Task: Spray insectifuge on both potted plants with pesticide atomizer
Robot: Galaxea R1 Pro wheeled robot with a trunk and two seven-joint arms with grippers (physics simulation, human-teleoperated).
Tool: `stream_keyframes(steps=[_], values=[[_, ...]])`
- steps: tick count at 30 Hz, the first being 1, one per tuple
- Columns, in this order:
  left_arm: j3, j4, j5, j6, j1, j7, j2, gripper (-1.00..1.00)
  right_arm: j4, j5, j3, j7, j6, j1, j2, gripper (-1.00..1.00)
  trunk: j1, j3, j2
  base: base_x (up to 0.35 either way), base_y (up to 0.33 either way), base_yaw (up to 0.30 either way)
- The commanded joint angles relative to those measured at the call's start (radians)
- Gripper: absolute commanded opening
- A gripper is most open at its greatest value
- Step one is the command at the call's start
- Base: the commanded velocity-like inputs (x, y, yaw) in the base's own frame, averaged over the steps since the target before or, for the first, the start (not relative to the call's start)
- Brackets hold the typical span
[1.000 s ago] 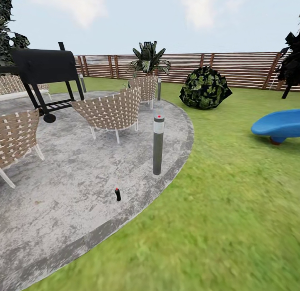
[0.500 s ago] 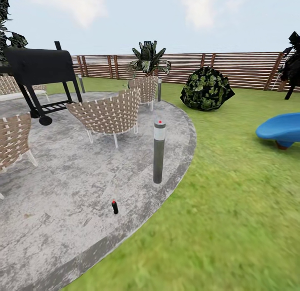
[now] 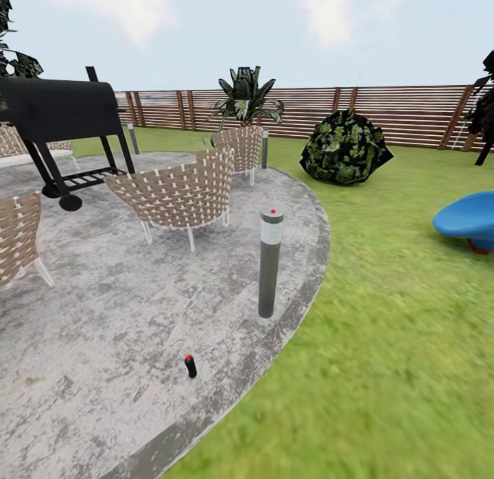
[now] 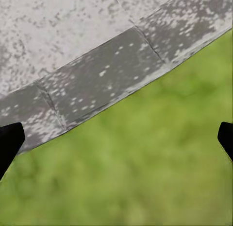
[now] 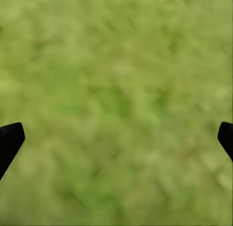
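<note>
The pesticide atomizer (image 3: 190, 366), a tiny dark bottle with a red tip, stands upright on the round grey paved patch (image 3: 103, 328) of the garden, near its curved edge. In the left wrist view my left gripper (image 4: 116, 138) is open over the patch's stone border and the lawn, holding nothing. In the right wrist view my right gripper (image 5: 116, 138) is open over plain grass, also holding nothing. A potted plant with spiky leaves is in view behind the woven chairs.
A grey bollard lamp (image 3: 269, 263) stands just beyond the atomizer. Woven chairs (image 3: 180, 191) and a black grill (image 3: 62, 112) occupy the patch's far side. On the lawn (image 3: 384, 328) are a dark shrub (image 3: 345, 148) and a blue slide (image 3: 470, 219); the brown fence (image 3: 384, 112) closes the back.
The whole head view has shifted: the camera has come closer, so the atomizer and lamp sit lower and larger in the picture. Nothing in the garden itself has moved.
</note>
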Motion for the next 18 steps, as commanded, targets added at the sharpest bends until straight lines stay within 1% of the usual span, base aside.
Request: stream_keyframes(steps=[1, 18], values=[[0.003, 0.001, -0.001, -0.003, -0.001, 0.000, 0.000, 1.00, 0.000, -0.002, 0.005, -0.006, -0.002, 0.000, -0.001, 1.00, 0.000, -0.001, 0.000, 0.330, 0.096, 0.000], [0.003, 0.001, -0.001, -0.003, -0.001, 0.000, 0.000, 1.00, 0.000, -0.002, 0.005, -0.006, -0.002, 0.000, -0.001, 1.00, 0.000, -0.001, 0.000, 0.332, 0.011, 0.000]])
